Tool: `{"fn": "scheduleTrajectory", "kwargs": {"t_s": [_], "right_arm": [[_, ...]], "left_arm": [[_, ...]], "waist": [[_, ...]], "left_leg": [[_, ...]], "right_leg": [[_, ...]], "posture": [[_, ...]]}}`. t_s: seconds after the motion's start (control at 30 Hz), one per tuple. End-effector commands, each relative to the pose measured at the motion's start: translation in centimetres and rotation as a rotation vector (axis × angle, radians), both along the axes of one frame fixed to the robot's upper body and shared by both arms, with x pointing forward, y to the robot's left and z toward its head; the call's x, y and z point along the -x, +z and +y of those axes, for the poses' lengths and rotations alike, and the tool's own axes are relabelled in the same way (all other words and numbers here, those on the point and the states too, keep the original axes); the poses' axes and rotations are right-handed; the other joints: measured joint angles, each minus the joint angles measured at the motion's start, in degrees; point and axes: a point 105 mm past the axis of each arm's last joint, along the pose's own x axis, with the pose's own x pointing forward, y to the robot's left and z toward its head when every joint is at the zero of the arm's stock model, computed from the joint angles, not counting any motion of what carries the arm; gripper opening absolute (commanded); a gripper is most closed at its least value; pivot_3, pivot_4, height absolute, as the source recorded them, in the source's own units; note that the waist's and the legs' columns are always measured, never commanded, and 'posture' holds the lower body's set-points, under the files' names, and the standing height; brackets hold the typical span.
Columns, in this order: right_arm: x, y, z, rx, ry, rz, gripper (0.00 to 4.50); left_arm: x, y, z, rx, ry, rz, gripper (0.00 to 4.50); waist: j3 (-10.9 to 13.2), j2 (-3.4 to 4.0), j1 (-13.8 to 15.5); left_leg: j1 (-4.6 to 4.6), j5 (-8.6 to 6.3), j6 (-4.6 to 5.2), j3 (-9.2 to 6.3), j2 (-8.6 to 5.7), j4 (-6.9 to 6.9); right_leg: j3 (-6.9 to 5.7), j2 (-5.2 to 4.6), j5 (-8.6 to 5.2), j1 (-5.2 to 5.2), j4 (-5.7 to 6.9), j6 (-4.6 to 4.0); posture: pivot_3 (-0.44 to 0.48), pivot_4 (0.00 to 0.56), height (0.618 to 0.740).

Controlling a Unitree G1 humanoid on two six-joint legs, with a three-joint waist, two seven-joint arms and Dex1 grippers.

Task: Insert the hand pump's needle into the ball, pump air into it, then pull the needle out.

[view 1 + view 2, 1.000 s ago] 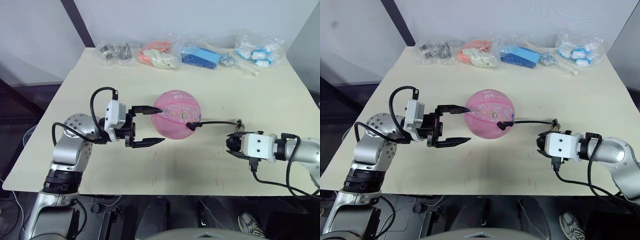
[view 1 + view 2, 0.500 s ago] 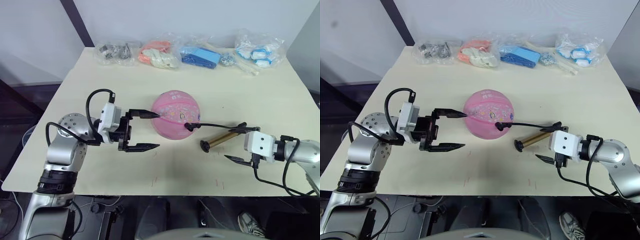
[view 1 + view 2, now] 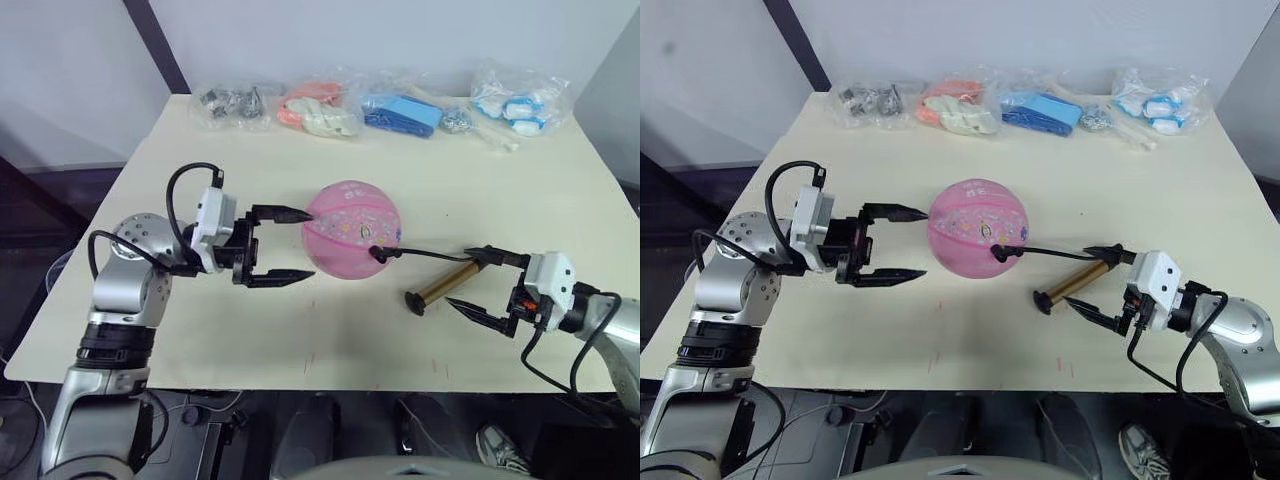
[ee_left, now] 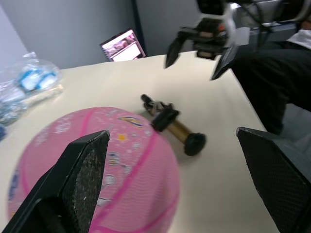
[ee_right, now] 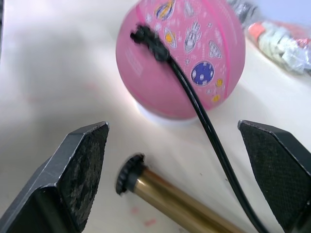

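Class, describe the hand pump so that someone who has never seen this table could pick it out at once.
Find the pink ball in the middle of the cream table. A thin black hose runs from it to the hand pump, lying flat just beside it. It is the only gold metal tube, black-capped.

Pale cream rectangular surface (image 3: 200,150). Pink printed rubber ball (image 3: 350,230) resting near its middle. Bronze-gold hand pump tube (image 3: 445,283) lying flat just right of the ball. Clear plastic bags (image 3: 380,105) of small items lined well behind the ball.
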Motion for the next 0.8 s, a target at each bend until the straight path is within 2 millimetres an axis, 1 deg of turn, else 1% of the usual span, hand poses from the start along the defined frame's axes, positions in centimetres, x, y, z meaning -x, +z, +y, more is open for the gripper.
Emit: {"fn": "scheduleTrajectory", "kwargs": {"t_s": [0.03, 0.23, 0.33, 0.4, 0.63, 0.8], "right_arm": [[1.1, 1.9, 0.6, -0.067, 0.038, -0.077, 4.47], [2.0, 3.0, 1.5, -0.179, 0.056, -0.078, 4.47], [2.3, 3.5, 1.8, -0.199, 0.069, -0.078, 4.47], [2.5, 3.8, 1.9, -0.213, 0.070, -0.086, 4.47], [2.8, 4.0, 1.9, -0.230, 0.056, -0.078, 4.47], [2.8, 4.3, 2.2, -0.238, 0.064, -0.086, 4.47]], "left_arm": [[-1.4, 0.8, -0.3, 0.012, 0.062, -0.037, 4.50], [-4.2, 1.5, -2.1, 0.079, 0.151, -0.032, 4.50], [-4.9, 1.7, -3.0, 0.099, 0.164, -0.032, 4.50], [-5.6, 2.1, -3.7, 0.131, 0.182, -0.022, 4.50], [-6.8, 2.2, -5.0, 0.152, 0.197, 0.020, 4.50], [-7.2, 1.6, -6.1, 0.124, 0.183, 0.070, 4.50]], "waist": [[0.00, 0.00, 0.02], [0.00, 0.00, 0.05], [0.00, -0.01, 0.02], [0.00, -0.01, -0.03], [0.00, -0.01, 0.02], [0.00, -0.02, 0.02]], "left_leg": [[0.00, 0.00, 0.00, -0.02, -0.01, 0.00], [-0.03, 0.00, 0.00, -0.05, -0.11, 0.21], [-0.05, 0.00, 0.00, -0.05, -0.12, 0.29], [-0.05, 0.00, 0.00, -0.05, -0.13, 0.33], [-0.10, 0.00, 0.00, -0.08, -0.15, 0.51], [-0.09, 0.00, 0.00, -0.08, -0.17, 0.64]], "right_leg": [[-0.02, 0.01, 0.00, 0.00, 0.00, 0.00], [-0.03, 0.05, 0.01, 0.02, 0.08, 0.01], [-0.02, 0.05, 0.02, 0.03, 0.09, 0.03], [-0.02, 0.07, 0.02, 0.03, 0.12, 0.03], [-0.04, 0.07, 0.02, 0.03, 0.24, 0.04], [-0.04, 0.07, 0.01, 0.02, 0.44, 0.04]], "posture": [[0.000, 0.150, 0.740], [0.000, 0.150, 0.740], [0.000, 0.150, 0.740], [0.000, 0.150, 0.740], [0.000, 0.150, 0.740], [0.000, 0.150, 0.740]]}}
